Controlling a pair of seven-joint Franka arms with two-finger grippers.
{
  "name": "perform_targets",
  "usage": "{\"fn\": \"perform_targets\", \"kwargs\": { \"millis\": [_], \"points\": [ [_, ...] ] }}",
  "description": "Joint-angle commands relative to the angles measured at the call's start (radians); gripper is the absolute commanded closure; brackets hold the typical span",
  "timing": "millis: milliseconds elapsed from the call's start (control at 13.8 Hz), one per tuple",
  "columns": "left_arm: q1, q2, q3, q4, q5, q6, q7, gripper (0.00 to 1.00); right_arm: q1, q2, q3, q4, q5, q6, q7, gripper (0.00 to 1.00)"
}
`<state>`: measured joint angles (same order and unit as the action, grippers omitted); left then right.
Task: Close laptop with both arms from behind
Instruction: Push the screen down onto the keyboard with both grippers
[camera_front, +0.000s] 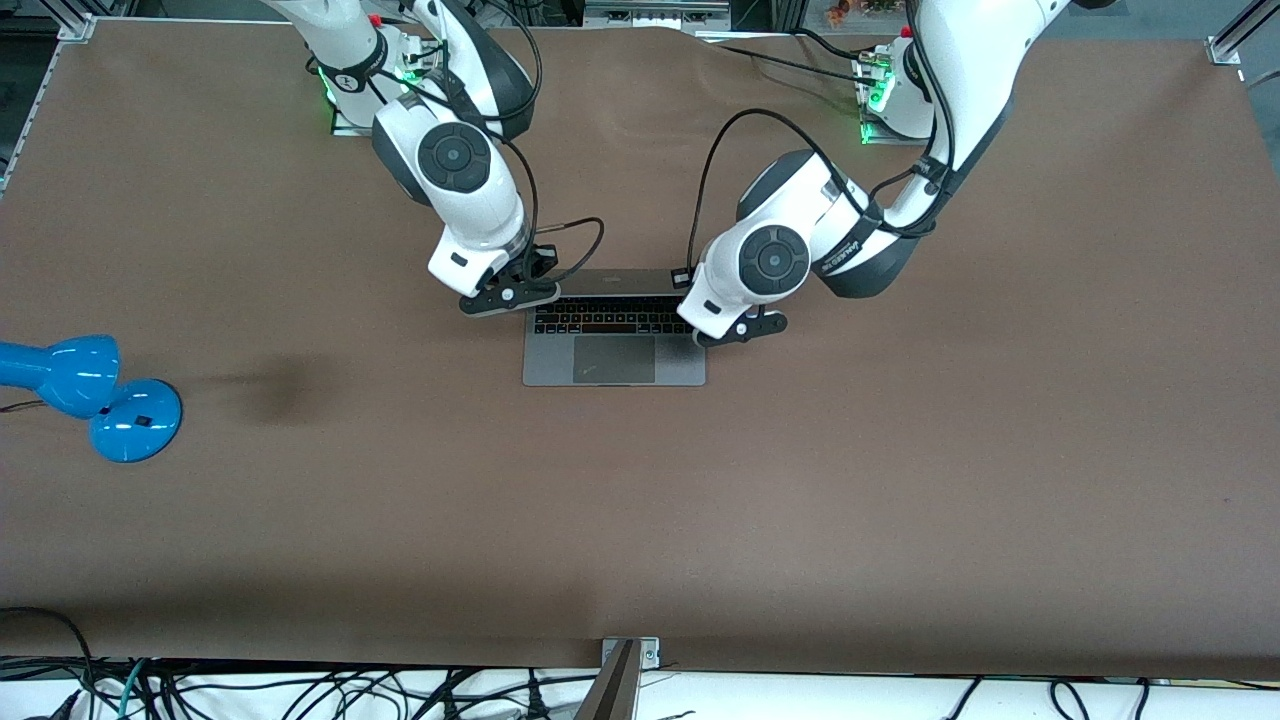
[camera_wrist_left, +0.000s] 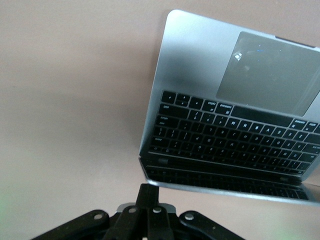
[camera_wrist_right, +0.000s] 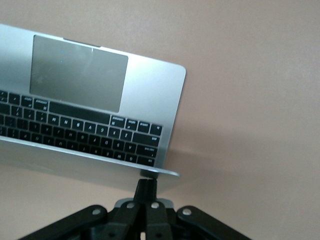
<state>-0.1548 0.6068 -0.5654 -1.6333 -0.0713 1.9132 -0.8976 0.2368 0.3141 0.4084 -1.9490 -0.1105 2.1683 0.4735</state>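
Observation:
The silver-grey laptop (camera_front: 614, 350) lies open in the middle of the table, keyboard and trackpad showing. Its lid (camera_front: 620, 281) stands up and leans a little over the keyboard. My right gripper (camera_front: 512, 294) is shut, empty, at the lid's upper corner toward the right arm's end. In the right wrist view its closed fingertips (camera_wrist_right: 146, 187) touch the lid's edge (camera_wrist_right: 160, 173). My left gripper (camera_front: 738, 329) is shut, empty, at the lid's other upper corner. In the left wrist view its closed fingertips (camera_wrist_left: 151, 192) touch the lid's edge (camera_wrist_left: 165, 185) above the keyboard (camera_wrist_left: 225, 135).
A blue desk lamp (camera_front: 100, 392) lies on the brown table (camera_front: 900, 450) toward the right arm's end, nearer to the front camera than the laptop. Black cables loop from both wrists over the laptop's lid. A metal bracket (camera_front: 625, 670) sits at the table's near edge.

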Motion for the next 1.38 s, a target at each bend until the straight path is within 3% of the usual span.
{"fn": "perform_targets", "kwargs": {
  "millis": [0, 653, 1016, 1306],
  "points": [
    [-0.012, 0.066, 0.012, 0.079, 0.038, 0.006, -0.014, 1.00, -0.002, 0.071, -0.002, 0.067, -0.035, 0.001, 0.008, 1.00],
    [-0.012, 0.139, 0.022, 0.086, 0.096, 0.108, -0.014, 1.00, -0.001, 0.241, -0.043, 0.208, -0.101, 0.022, 0.008, 1.00],
    [-0.019, 0.191, 0.035, 0.086, 0.125, 0.181, -0.015, 1.00, 0.006, 0.302, -0.043, 0.217, -0.126, 0.064, 0.010, 1.00],
    [-0.100, 0.206, 0.122, 0.093, 0.120, 0.216, -0.017, 1.00, 0.007, 0.358, -0.043, 0.240, -0.130, 0.113, 0.016, 1.00]
  ]
}}
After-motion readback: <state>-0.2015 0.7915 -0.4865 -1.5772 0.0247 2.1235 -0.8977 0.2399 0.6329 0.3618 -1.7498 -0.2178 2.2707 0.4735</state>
